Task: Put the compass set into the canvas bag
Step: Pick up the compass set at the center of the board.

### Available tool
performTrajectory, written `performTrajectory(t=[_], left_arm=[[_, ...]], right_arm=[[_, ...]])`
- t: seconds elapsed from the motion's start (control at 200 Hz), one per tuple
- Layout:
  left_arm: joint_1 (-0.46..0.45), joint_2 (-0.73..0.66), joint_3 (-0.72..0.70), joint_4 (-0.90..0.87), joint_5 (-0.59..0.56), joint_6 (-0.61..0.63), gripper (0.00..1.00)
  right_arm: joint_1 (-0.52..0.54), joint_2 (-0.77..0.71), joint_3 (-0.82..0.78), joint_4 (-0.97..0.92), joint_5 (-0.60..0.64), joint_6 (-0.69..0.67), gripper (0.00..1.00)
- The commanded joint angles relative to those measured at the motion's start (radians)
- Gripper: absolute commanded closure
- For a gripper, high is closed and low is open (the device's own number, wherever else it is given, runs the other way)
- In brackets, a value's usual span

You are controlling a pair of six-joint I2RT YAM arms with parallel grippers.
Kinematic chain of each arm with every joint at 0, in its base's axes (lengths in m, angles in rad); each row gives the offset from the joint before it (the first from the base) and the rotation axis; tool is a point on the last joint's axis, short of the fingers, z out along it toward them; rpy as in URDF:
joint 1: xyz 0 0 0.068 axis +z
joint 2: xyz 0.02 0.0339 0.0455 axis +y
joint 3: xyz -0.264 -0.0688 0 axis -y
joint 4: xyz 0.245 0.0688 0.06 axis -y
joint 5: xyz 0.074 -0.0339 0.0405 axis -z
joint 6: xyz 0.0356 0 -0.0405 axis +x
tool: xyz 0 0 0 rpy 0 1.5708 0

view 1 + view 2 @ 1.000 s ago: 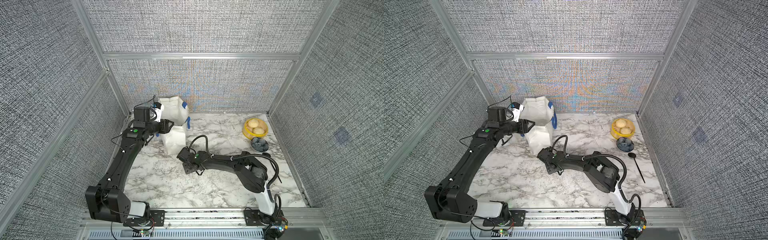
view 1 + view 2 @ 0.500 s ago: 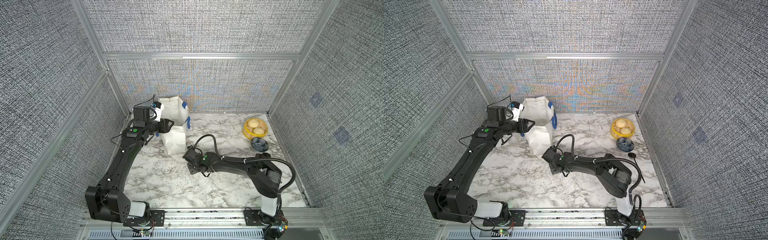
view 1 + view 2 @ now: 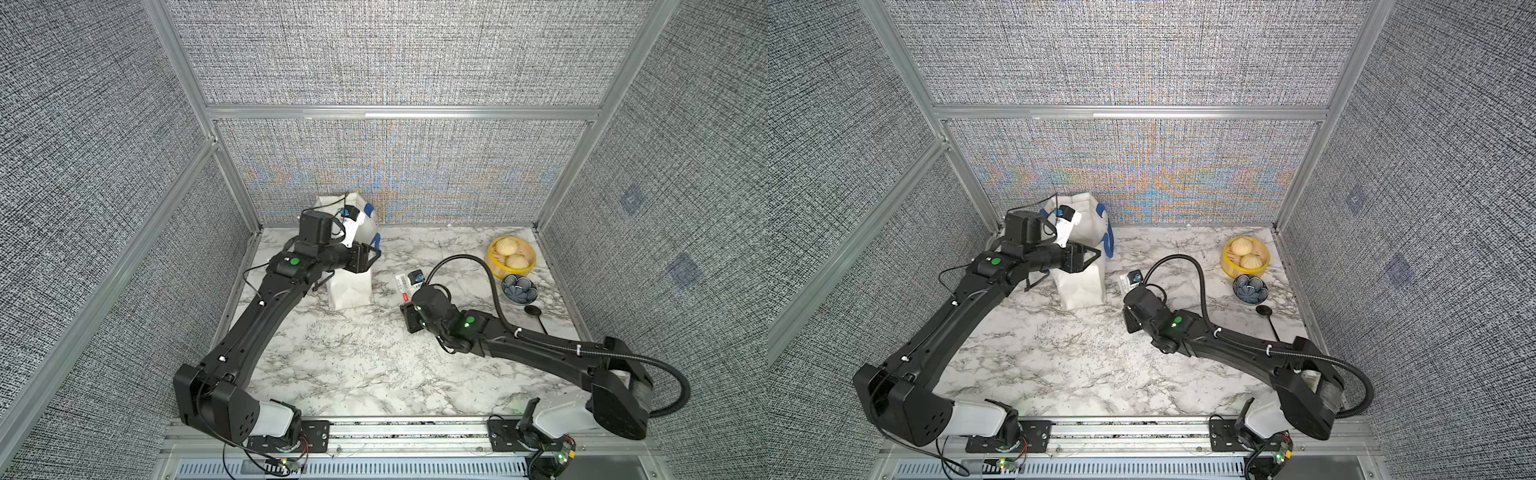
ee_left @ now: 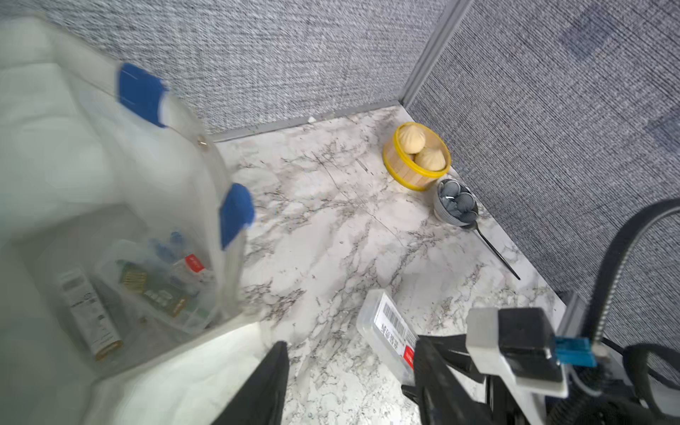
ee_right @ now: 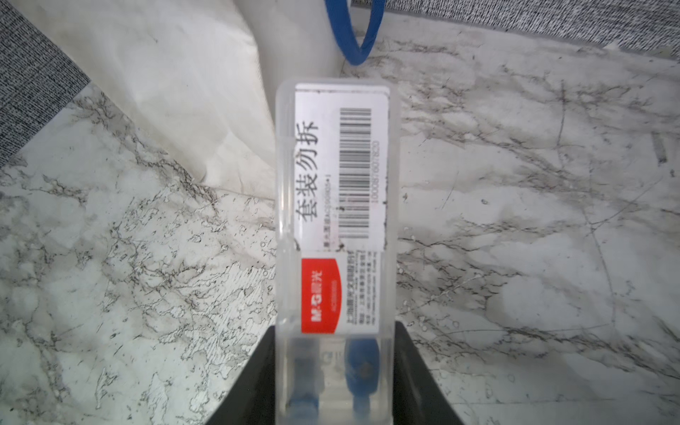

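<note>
The right gripper (image 5: 335, 331) pinches the clear, barcode-labelled compass set (image 5: 336, 206); the left gripper (image 4: 349, 342) stands spread-jawed beside the canvas bag (image 3: 351, 286)

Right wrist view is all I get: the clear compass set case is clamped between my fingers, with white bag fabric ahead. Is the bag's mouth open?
Observer: Yes. The left wrist view looks down into the open mouth of the canvas bag.
Operator: Where's the left gripper?
Observer: In both top views the left gripper sits at the bag's near rim, at the corner nearest your compass set, jaws apart.
Operator: Anything inside already?
Observer: Another clear case and a small box lie on the bottom, both blurred.
</note>
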Motion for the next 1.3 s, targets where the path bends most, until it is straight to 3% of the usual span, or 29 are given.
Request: performTrajectory(t=[0.0,0.4,0.73,0.995,1.065,1.226,1.296], left_arm=[[-0.041,0.030,-0.021,0.087,-0.012,-0.068,0.42],[-0.160,0.195,-0.048,0.322,0.104,-0.214,0.40],[-0.183,0.233,-0.032,0.334,0.119,-0.253,0.69],[-0.183,0.229,-0.026,0.317,0.116,-0.259,0.81],[-0.183,0.231,-0.020,0.314,0.114,-0.258,0.82],[-0.183,0.218,-0.018,0.317,0.093,-0.257,0.85],[-0.183,0.214,-0.011,0.305,0.081,-0.252,0.85]], right_arm=[[-0.022,-0.055,-0.021,0.056,0.002,-0.038,0.71],[-0.059,-0.139,-0.067,0.105,-0.034,-0.033,0.72],[-0.061,-0.142,-0.072,0.105,-0.033,-0.031,0.72],[-0.062,-0.155,-0.086,0.107,-0.022,-0.031,0.70],[-0.062,-0.158,-0.091,0.107,-0.020,-0.031,0.62],[-0.062,-0.167,-0.105,0.094,-0.028,-0.065,0.23],[-0.062,-0.167,-0.123,0.096,-0.043,-0.094,0.15]])
